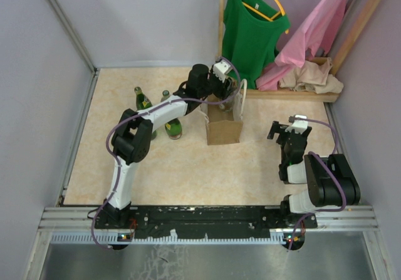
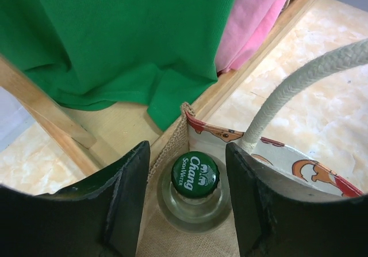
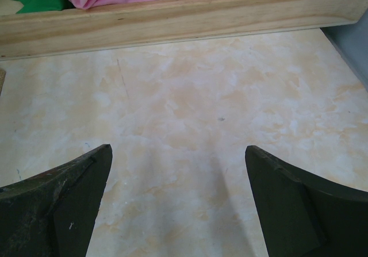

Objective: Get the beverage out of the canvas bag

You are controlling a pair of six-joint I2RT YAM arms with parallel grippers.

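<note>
The canvas bag (image 1: 223,128) stands upright mid-table, tan, with white looped handles (image 2: 299,79). Inside it stands the beverage, a clear glass bottle with a green "Chang" cap (image 2: 195,173), close to the bag's burlap wall (image 2: 172,148). My left gripper (image 1: 223,99) reaches down at the bag's mouth. In the left wrist view, it (image 2: 187,149) is open, one jaw on each side of the cap with gaps, not touching it. My right gripper (image 1: 285,131) is open and empty above bare table on the right, also in the right wrist view (image 3: 178,150).
Two green bottles (image 1: 143,100) (image 1: 171,124) stand left of the bag. A wooden rack base (image 1: 294,94) runs along the back right, with a green top (image 1: 250,29), pink garment (image 1: 313,36) and beige cloth (image 1: 310,76) hanging or piled there.
</note>
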